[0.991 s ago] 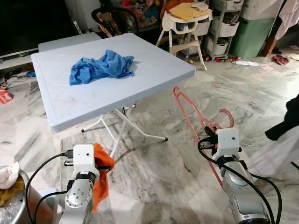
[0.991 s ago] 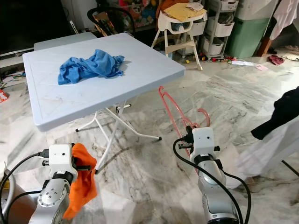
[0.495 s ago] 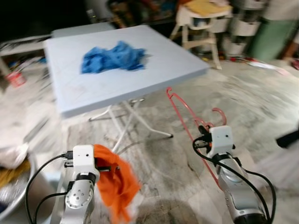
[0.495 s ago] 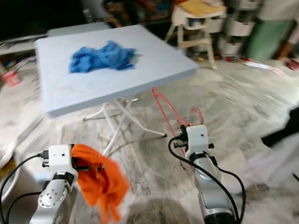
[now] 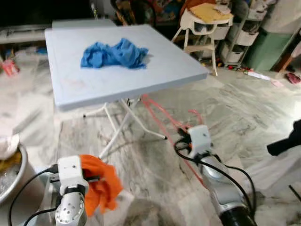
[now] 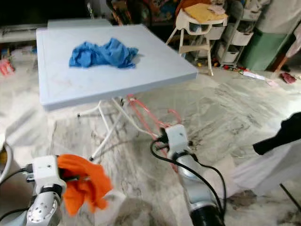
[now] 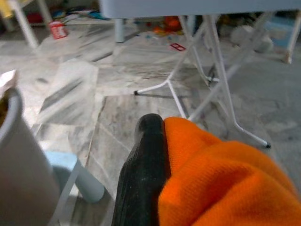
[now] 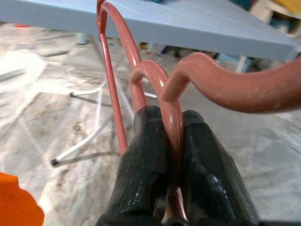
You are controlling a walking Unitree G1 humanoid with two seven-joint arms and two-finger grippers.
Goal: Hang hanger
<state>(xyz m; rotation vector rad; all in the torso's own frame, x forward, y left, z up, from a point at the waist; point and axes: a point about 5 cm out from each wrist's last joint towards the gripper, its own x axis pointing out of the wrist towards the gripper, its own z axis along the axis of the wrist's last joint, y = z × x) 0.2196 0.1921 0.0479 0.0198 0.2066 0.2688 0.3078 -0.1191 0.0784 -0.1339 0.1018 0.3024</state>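
My right gripper (image 8: 173, 117) is shut on a pink plastic hanger (image 8: 141, 80), pinching a curved bar near its hook between both black fingers (image 8: 149, 155). In the eye views the hanger (image 5: 159, 112) slants from my right gripper (image 5: 184, 139) up toward the near edge of the light blue folding table (image 5: 94, 82), low over the floor. My left gripper (image 7: 164, 134) is shut on an orange cloth (image 7: 221, 186), which drapes over one finger. The orange cloth (image 5: 99, 184) hangs beside my left wrist, low at the front left.
A crumpled blue cloth (image 5: 115, 52) lies on the table. White table legs (image 5: 123, 123) stand just behind the hanger. A laundry bin (image 5: 10, 170) sits at the left. A high chair (image 5: 207, 22) and storage drawers stand behind. Dark and white garments (image 5: 285, 143) hang at the right.
The camera has shifted. My right gripper has carried the hanger leftward, closer to the table's edge and legs. The orange cloth has swung and bunched up by my left wrist.
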